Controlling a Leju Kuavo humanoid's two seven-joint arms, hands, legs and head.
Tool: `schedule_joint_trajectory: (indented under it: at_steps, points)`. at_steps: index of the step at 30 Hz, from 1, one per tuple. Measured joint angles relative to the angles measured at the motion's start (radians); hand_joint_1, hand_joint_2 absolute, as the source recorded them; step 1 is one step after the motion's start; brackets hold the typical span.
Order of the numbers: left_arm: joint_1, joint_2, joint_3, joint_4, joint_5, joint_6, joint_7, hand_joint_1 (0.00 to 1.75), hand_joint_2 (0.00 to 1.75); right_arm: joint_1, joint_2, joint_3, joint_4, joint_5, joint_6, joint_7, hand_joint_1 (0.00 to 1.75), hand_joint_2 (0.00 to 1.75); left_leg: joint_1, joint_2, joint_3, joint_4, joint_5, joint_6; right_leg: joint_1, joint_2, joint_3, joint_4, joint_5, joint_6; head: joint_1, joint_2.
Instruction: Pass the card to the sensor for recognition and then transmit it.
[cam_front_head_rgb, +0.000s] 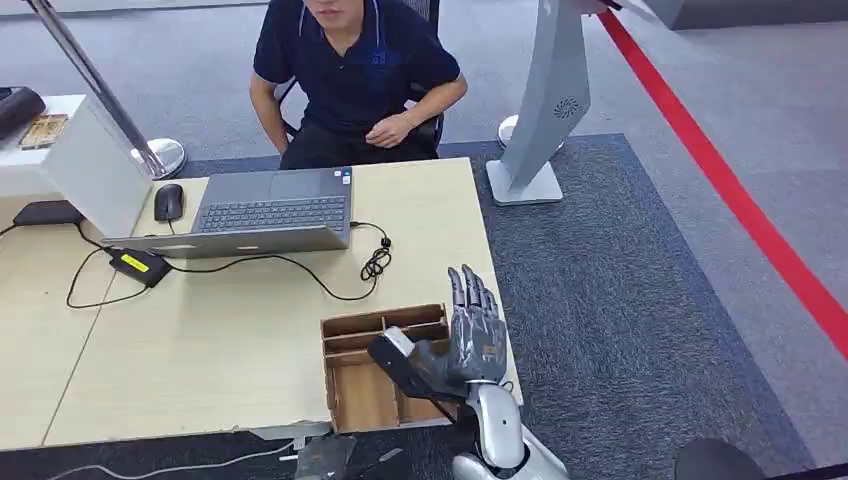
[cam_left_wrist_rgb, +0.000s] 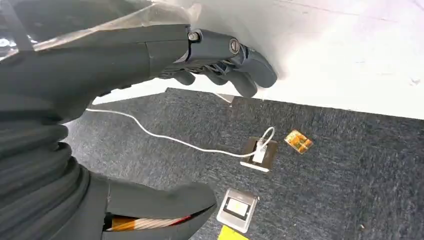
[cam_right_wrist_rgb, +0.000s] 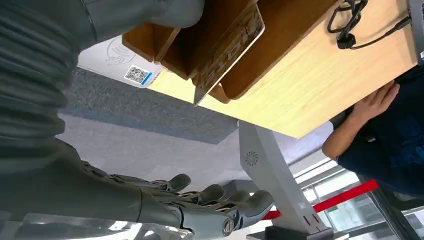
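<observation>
Got the right hand (cam_front_head_rgb: 470, 345) spread wide, holding nothing, over the wooden box (cam_front_head_rgb: 345, 325) at the table's (cam_front_head_rgb: 230, 350) front-right corner. Seeing the card (cam_right_wrist_rgb: 227, 52) standing on edge in a slot there. Probably thin, stiff, light and slick, so best pinch both faces near the exposed top edge.

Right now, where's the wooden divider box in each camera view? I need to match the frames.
Head view: wooden divider box at the table's near edge, partly under the right hand.
Right wrist view: it runs along the picture's top edge, seen turned over.
Left wrist view: not in it; carpet and floor sockets there.
Shared landmark: the grey stand with a round grille, in the head and right wrist views.
</observation>
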Motion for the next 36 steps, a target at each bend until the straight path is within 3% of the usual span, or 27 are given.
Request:
schedule_joint_trajectory:
  at_steps: [36]
  points:
    - [0.0,-0.003,0.0,0.0,-0.004,-0.007,0.0,0.0,1.75,-0.001,0.0,0.0,0.0,0.0,0.002,0.0,0.07,1.75,0.0,0.0,0.0,0.0,0.0,0.0,0.0,0.0,0.0,0.0,0.0,0.0,0.0,0.0]
